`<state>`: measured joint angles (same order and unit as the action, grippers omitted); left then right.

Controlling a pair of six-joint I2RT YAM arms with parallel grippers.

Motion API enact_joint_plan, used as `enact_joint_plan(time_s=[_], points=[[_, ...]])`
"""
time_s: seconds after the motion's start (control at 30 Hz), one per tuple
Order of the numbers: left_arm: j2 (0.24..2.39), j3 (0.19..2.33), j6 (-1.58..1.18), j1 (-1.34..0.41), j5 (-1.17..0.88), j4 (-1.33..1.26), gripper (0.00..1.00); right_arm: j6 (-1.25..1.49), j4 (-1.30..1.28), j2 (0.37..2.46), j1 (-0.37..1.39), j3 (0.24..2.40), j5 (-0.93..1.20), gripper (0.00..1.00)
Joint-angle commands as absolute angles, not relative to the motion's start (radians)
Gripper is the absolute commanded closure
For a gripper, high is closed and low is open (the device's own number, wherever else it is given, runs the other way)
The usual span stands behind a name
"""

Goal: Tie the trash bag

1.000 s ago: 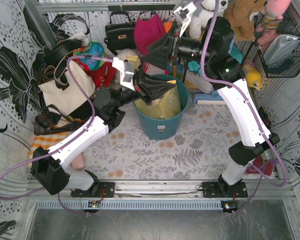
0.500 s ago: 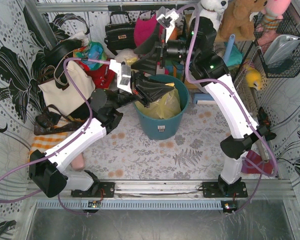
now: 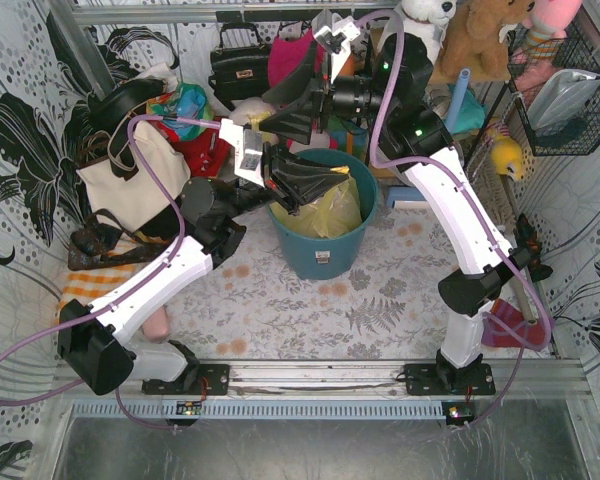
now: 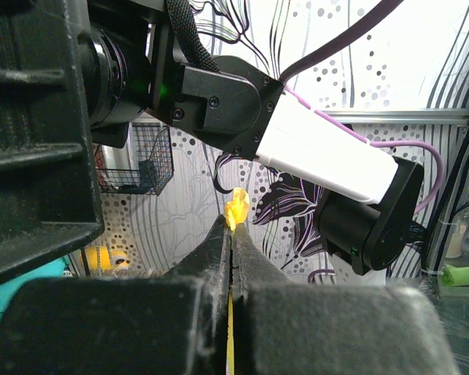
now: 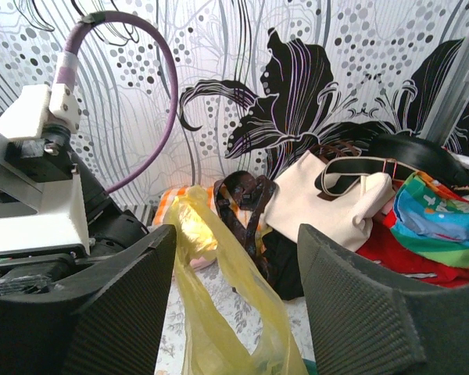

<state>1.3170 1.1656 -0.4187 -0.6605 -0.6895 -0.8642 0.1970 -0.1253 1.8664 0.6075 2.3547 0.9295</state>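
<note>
Inside the teal bin (image 3: 318, 255) sits the yellow trash bag (image 3: 332, 215).

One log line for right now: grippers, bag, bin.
left gripper: shut on bag strip | right gripper: open, strip showing between its fingers | bag: in bin, no knot seen
</note>
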Motion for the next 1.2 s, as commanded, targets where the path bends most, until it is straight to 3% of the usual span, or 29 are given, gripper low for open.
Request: enact_joint_plan(time_s=[0.0, 0.17, 0.37, 0.43, 0.5, 0.57, 1.17], points=[[1.318, 1.169, -0.432, -0.664, -0.698, -0.894, 1.00, 0.222, -0.054, 1.891, 0.610, 2.402, 0.974, 0.36], [1.321, 1.172, -0.432, -0.663, -0.698, -0.889, 1.00, 0.237, -0.043, 1.906, 0.609, 2.408, 0.999, 0.40], [1.321, 1.174, -0.433, -0.665, -0.699, -0.888, 1.00, 0.261, -0.027, 1.918, 0.609, 2.418, 1.015, 0.54], [1.321, 1.172, -0.432, -0.665, -0.698, -0.887, 1.00, 0.267, -0.011, 1.913, 0.609, 2.409, 1.011, 0.67], [1.321, 1.172, -0.432, -0.666, -0.695, -0.889, 1.00, 0.280, 0.008, 1.904, 0.611, 2.395, 0.994, 0.90], [1.322, 1.172, -0.430, -0.666, -0.690, -0.888, 1.00, 0.287, 0.025, 1.890, 0.612, 2.376, 0.961, 1.00], [1.311, 1.162, -0.354, -0.664, -0.541, -0.869, 1.00, 0.357, 0.058, 1.556, 0.618, 1.974, 0.538, 1.00]])
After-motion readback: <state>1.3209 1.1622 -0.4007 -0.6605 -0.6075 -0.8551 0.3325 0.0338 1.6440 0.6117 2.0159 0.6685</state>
